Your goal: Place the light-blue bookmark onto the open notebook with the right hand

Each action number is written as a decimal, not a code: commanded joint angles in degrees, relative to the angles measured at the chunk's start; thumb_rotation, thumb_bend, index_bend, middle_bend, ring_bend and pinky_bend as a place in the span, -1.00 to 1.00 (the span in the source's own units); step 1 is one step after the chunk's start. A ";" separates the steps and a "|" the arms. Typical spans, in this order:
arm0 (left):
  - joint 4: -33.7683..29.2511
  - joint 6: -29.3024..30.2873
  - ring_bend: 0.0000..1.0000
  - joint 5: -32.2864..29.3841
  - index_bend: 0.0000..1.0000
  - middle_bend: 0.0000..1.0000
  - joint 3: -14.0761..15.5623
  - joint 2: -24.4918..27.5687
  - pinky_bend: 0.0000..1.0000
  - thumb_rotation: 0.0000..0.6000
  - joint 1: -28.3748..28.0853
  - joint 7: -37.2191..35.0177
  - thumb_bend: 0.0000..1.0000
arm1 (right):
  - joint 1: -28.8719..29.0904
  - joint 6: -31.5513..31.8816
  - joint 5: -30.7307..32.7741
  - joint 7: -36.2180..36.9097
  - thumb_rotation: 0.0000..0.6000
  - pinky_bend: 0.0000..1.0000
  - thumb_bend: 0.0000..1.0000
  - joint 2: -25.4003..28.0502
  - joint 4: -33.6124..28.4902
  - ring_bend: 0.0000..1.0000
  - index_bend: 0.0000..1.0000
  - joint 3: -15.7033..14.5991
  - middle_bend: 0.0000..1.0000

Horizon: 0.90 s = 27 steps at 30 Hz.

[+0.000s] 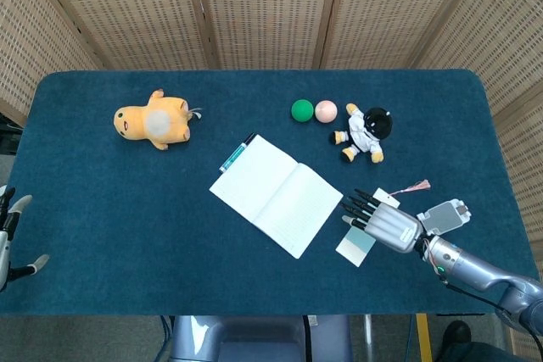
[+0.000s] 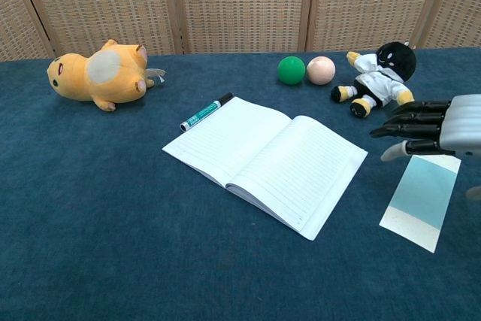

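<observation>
While my right hand (image 2: 422, 131) hovers flat over the light-blue bookmark (image 2: 422, 202), its fingers are extended and apart, holding nothing, pointing toward the open notebook (image 2: 265, 160). Bookmark lies on the table (image 2: 105, 216) just right of the notebook, not on it; in the head view the hand covers its upper part. My left hand (image 1: 10, 235) sits at the near left table edge, fingers apart, holding nothing. Teal marker (image 2: 206, 112) touches the notebook's far-left edge. Farther back: yellow plush (image 2: 98, 74), green ball (image 2: 291, 70), peach ball (image 2: 321, 70), black-headed doll (image 2: 378, 68).

Woven screen (image 1: 271, 6), perhaps rattan, behind table (image 1: 102, 235)
</observation>
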 commanded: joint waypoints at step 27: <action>-0.96 -3.04 -1.00 -3.92 -1.00 -1.00 -0.56 0.25 -1.00 1.00 -2.21 1.95 -1.00 | 2.58 3.54 1.61 5.03 1.00 -1.00 -1.00 -9.78 19.47 -1.00 -0.57 -8.24 -1.00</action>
